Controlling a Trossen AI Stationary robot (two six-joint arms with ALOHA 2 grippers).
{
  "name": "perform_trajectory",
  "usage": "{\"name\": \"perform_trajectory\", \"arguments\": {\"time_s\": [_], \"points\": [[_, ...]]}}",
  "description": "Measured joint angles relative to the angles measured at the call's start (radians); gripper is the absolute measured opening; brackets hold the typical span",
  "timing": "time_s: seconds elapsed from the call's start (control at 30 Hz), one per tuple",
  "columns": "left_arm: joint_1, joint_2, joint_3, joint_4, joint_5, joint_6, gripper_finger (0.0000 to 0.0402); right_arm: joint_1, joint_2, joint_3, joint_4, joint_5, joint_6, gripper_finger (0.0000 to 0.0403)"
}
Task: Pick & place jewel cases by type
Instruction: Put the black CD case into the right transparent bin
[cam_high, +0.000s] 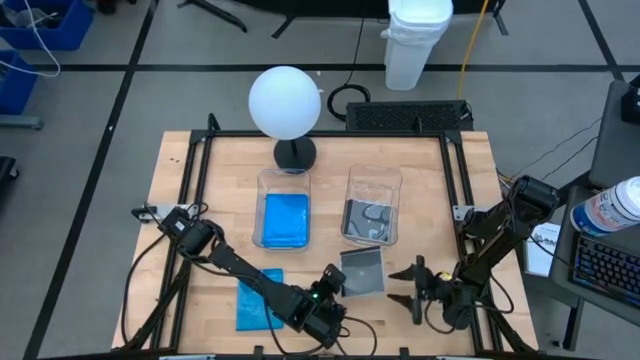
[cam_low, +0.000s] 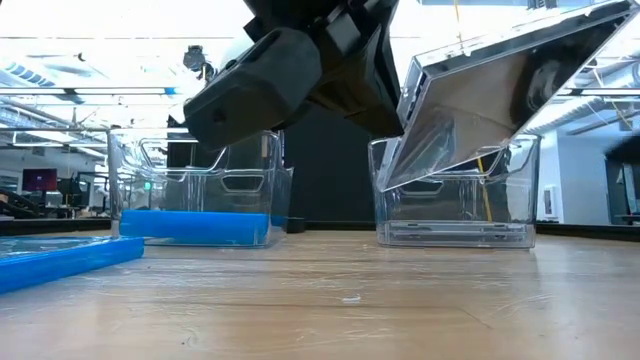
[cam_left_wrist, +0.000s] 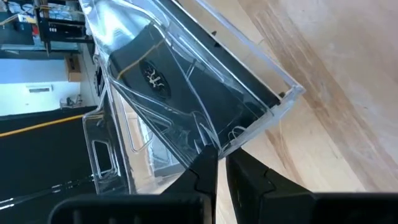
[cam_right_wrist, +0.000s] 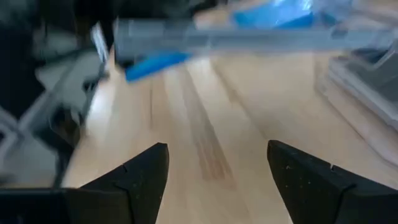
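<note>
gripping a clear jewel case (cam_high: 362, 271) by one edge, the left pincer (cam_high: 333, 283) holds it tilted above the surface (cam_high: 420, 210), just in front of the right tub (cam_high: 372, 205), which holds grey cases. the right pincer (cam_high: 412, 290) hovers beside it, fingers spread wide and empty. a blue case (cam_high: 256, 300) lies on the surface near the left arm; the left tub (cam_high: 283, 208) holds more blue cases.

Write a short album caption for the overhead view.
Left gripper lifts a clear jewel case near two tubs; right gripper open.
</note>
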Motion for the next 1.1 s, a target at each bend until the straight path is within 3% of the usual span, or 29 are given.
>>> {"name": "perform_trajectory", "arguments": {"time_s": [0.53, 0.77, 0.97, 1.1], "points": [[-0.08, 0.0, -0.001, 0.023, -0.059, 0.032, 0.003, 0.033, 0.003, 0.0, 0.46, 0.045, 0.012, 0.0262], [-0.066, 0.0, -0.001, 0.069, -0.05, 0.078, 0.003, -0.008, 0.003, 0.0, 0.547, 0.043, 0.098, 0.0263], [-0.055, 0.002, -0.003, 0.088, -0.011, 0.11, 0.003, -0.099, 0.003, 0.0, 0.487, -0.161, 0.258, 0.0254], [-0.051, 0.002, -0.003, 0.084, 0.014, 0.099, 0.003, -0.119, 0.002, 0.0, 0.523, -0.169, 0.233, 0.0254]]}}
